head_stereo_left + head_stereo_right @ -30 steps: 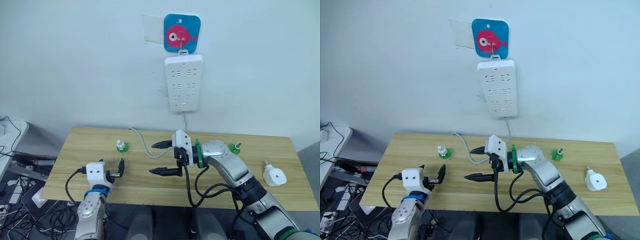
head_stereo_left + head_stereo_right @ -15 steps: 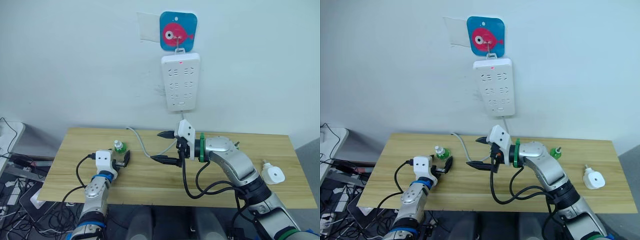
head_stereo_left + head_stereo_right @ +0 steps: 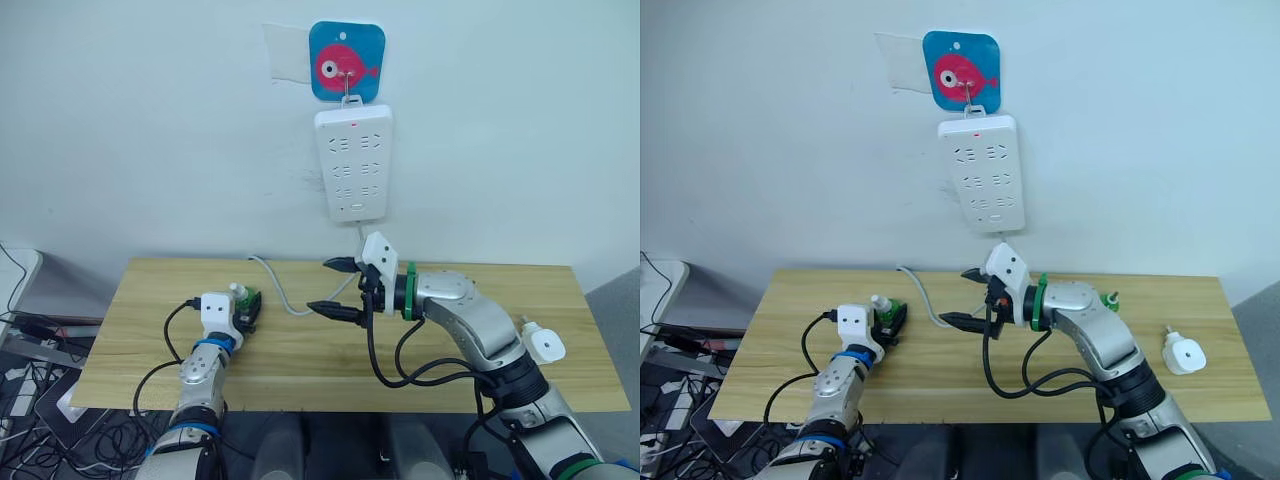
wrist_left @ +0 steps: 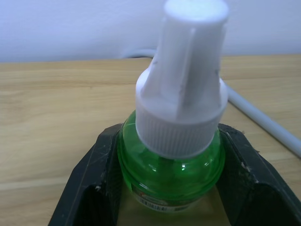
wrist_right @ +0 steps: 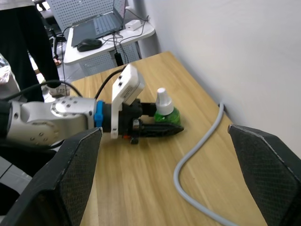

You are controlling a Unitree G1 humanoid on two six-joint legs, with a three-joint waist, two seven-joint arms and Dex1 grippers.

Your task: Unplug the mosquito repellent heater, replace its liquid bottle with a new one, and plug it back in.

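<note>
The new bottle (image 4: 171, 155), green with a white screw cap, stands upright on the left part of the wooden table (image 3: 300, 350). My left gripper (image 3: 247, 306) is shut on its green body, one black finger (image 4: 94, 183) pressed against each side. My right gripper (image 3: 320, 287) hovers open over the table's middle with nothing between its fingers. The white heater (image 3: 546, 344) lies unplugged near the table's right edge. The old liquid bottle (image 3: 1110, 298), green with a bare wick, stands behind my right forearm.
A white power strip (image 3: 353, 163) hangs on the wall from a blue fish hook (image 3: 345, 62); its grey cable (image 3: 280, 292) runs across the table between the grippers. Beyond the table's left end, a person's dark legs (image 5: 23, 42) stand by a desk with a laptop (image 5: 101, 23).
My left gripper has moved forward to the capped bottle and now holds it between its fingers. My right gripper has lifted a little and stays open. The camera has shifted.
</note>
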